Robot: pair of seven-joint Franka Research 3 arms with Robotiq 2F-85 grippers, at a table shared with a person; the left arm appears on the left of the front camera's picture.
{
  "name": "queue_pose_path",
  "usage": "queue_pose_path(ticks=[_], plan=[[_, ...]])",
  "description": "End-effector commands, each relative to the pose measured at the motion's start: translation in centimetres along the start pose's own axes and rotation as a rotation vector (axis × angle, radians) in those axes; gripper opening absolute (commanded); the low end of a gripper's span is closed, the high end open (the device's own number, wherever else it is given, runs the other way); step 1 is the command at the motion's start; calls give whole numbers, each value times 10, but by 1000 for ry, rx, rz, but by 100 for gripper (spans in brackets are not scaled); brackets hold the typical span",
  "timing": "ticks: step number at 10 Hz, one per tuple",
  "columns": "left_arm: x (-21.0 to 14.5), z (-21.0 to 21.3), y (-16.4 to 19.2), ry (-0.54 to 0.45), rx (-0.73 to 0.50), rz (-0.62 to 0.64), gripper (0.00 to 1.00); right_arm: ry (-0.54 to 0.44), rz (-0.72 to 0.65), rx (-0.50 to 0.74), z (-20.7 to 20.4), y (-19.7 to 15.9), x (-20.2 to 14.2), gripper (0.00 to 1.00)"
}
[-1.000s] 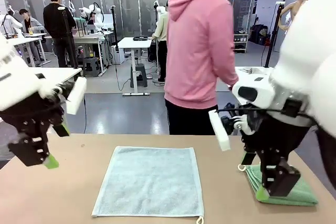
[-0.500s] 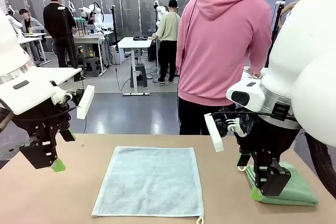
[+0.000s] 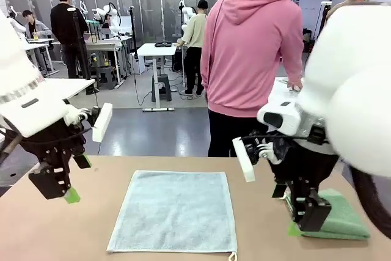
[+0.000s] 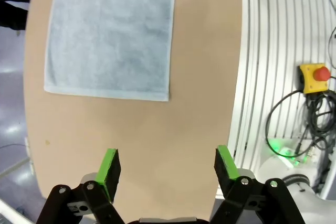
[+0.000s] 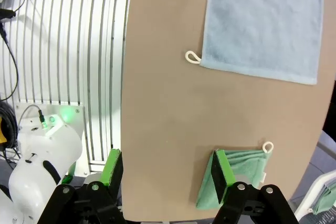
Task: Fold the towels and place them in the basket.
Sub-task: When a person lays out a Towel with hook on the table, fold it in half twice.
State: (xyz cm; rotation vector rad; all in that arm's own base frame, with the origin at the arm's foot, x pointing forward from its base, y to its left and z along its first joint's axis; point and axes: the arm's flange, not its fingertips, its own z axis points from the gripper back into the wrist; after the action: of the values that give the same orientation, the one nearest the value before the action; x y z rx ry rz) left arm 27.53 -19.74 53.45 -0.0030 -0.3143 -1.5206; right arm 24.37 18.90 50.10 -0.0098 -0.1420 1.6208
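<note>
A pale blue-grey towel [image 3: 175, 211] lies spread flat in the middle of the table, and the left wrist view [image 4: 113, 30] and right wrist view [image 5: 265, 22] show it too. A mint green towel [image 3: 343, 217] lies folded near the table's right edge; its white loop [image 5: 268, 146] sticks out at a corner. My left gripper [image 3: 66, 181] hangs open above bare table left of the blue towel, nothing between its fingers [image 4: 168, 163]. My right gripper [image 3: 303, 221] hovers open at the green towel's [image 5: 239, 179] near-left edge, holding nothing [image 5: 167, 169]. The basket's edge shows at the bottom right corner of the right wrist view.
A person in a pink hoodie [image 3: 253, 53] stands at the far side with their back turned. The robot's side holds a slatted white surface with a yellow emergency-stop box [image 4: 314, 74], cables and a base with a green light [image 5: 52, 119]. Bare tabletop [image 3: 91, 230] surrounds the blue towel.
The left gripper has drifted slightly right toward the blue towel, and the right gripper has shifted left along the green towel. The person has moved right. Both towels lie unmoved.
</note>
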Motion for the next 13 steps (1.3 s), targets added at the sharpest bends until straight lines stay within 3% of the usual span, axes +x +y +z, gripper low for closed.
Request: queue_pose_path(ticks=[1, 8, 13], plan=[[3, -43, 18, -21, -51, -50, 91, -1, 53, 46, -40, -22, 17, 85], [-2, -169, 16, 6, -120, -29, 91, -36, 73, 59, -142, -48, 53, 85], [-7, -210, 16, 31, -161, 12, 91, -21, -24, 60, -189, -64, 56, 85]])
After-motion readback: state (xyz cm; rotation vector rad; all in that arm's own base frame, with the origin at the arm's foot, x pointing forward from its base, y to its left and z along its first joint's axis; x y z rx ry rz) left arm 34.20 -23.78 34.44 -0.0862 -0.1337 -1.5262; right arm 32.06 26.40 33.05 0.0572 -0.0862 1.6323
